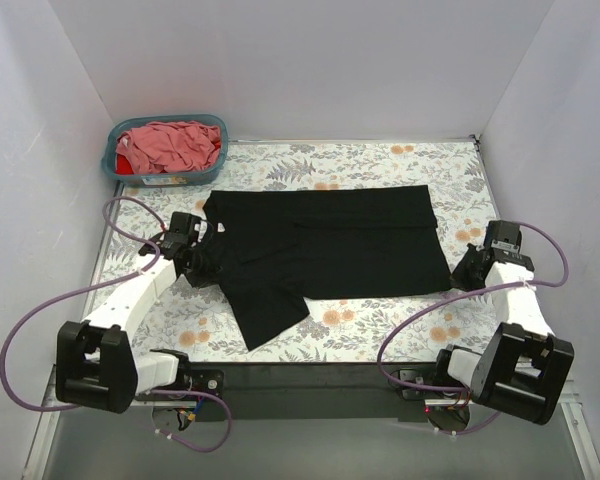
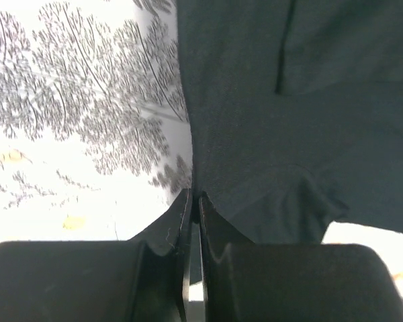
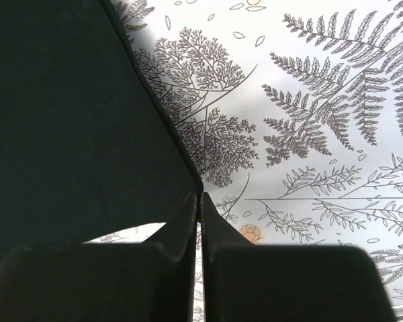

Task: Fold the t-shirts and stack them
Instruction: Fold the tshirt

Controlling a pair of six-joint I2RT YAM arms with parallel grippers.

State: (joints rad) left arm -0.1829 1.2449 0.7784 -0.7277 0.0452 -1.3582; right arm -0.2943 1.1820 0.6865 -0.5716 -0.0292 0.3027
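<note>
Dark base strip (image 1: 310, 378) at 6 o'clock. Left gripper (image 2: 193, 198) pinched shut on the black t-shirt (image 1: 330, 240) edge at 9 o'clock; right gripper (image 3: 199, 198) closed on its 4 o'clock corner. Shirt partly folded mid-table on fern-print cloth (image 1: 380, 330); teal basket (image 1: 110, 166) holding pink shirt (image 1: 175, 145) at 11 o'clock, white walls (image 1: 310, 60) around.
</note>
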